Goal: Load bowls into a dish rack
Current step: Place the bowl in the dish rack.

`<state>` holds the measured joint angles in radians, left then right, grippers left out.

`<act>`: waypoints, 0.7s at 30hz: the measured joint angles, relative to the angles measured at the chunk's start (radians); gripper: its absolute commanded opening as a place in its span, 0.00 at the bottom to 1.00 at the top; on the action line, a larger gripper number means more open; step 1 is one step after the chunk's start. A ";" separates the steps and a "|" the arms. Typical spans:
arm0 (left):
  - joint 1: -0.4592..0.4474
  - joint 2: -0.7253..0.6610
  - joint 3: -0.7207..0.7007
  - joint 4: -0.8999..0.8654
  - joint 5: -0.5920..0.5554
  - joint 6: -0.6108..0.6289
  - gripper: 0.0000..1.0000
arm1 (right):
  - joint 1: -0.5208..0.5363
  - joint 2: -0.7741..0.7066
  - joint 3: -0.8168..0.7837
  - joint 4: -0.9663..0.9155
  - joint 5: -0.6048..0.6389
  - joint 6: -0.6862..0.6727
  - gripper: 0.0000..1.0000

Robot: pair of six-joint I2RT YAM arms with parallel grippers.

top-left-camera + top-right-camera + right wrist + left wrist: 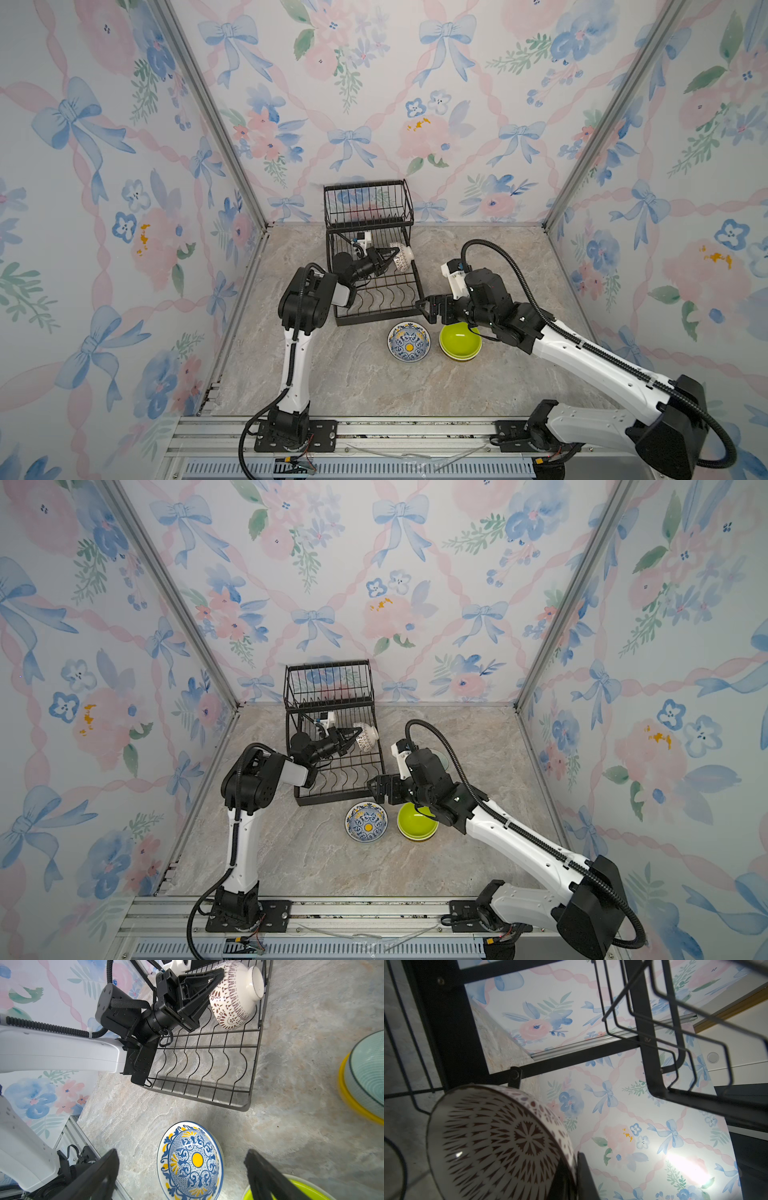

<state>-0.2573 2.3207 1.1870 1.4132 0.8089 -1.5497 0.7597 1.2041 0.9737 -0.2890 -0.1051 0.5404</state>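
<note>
The rack (245, 1107) is black, the patterned bowl (230, 1001) white-and-brown

In both top views, the scene is being watched from high above the front, looking down over the counter (332, 374) and the dish rack (368, 208). From the left wrist, a brown-patterned bowl (500, 1142) and the rack's wires are being viewed very close, facing the wallpapered wall (612, 1115), while from the right wrist that bowl, the rack and a blue-and-yellow bowl (191, 1161) are being looked down on from nearby.
</note>
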 measured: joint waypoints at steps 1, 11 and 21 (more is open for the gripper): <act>0.000 0.000 0.000 -0.001 0.000 0.000 0.00 | 0.002 0.000 0.000 0.000 0.002 0.001 0.96; 0.005 -0.003 -0.011 0.009 -0.001 -0.023 0.00 | 0.016 0.012 0.008 -0.002 0.021 0.003 0.96; 0.005 0.000 -0.006 0.057 0.000 -0.079 0.00 | 0.017 0.012 0.013 -0.006 0.037 0.002 0.96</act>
<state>-0.2520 2.3207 1.1805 1.4700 0.8089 -1.6287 0.7765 1.2163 0.9867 -0.2947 -0.0685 0.5426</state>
